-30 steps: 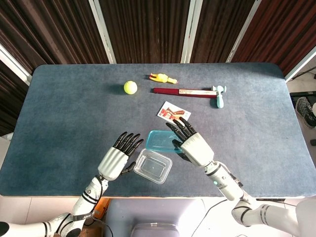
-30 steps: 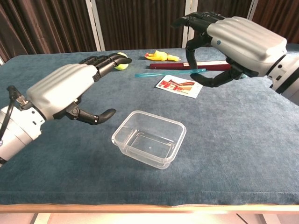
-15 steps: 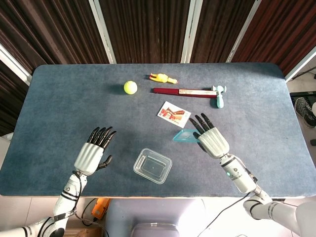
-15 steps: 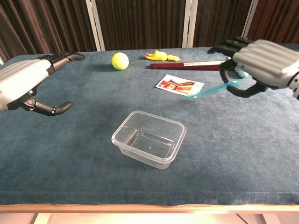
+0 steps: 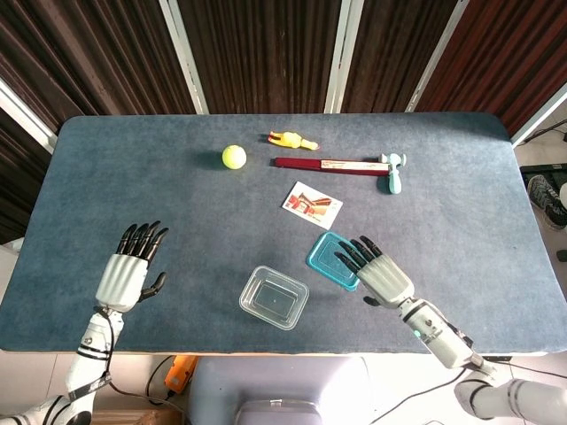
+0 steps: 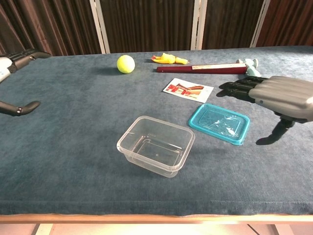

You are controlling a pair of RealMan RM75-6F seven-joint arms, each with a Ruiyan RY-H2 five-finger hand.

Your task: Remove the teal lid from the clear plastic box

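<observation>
The teal lid (image 5: pixel 333 260) (image 6: pixel 219 123) lies flat on the table, just right of the clear plastic box (image 5: pixel 275 297) (image 6: pixel 156 145), which stands open and empty near the front edge. My right hand (image 5: pixel 382 274) (image 6: pixel 281 96) hovers right beside the lid with fingers spread, holding nothing; its fingertips reach toward the lid's right edge. My left hand (image 5: pixel 127 272) is far to the left of the box, fingers apart and empty; in the chest view only its fingers and part of the white back of the hand show at the left border.
A yellow tennis ball (image 5: pixel 234 157), a small yellow toy (image 5: pixel 291 140), a toy hammer with a long dark red handle and a light blue head, and a printed card (image 5: pixel 311 204) lie across the far half of the blue table (image 5: pixel 133 195).
The right hand carried the lid rightward off the box, set it on the table and let go. The left hand drew back to the left, away from the box.
</observation>
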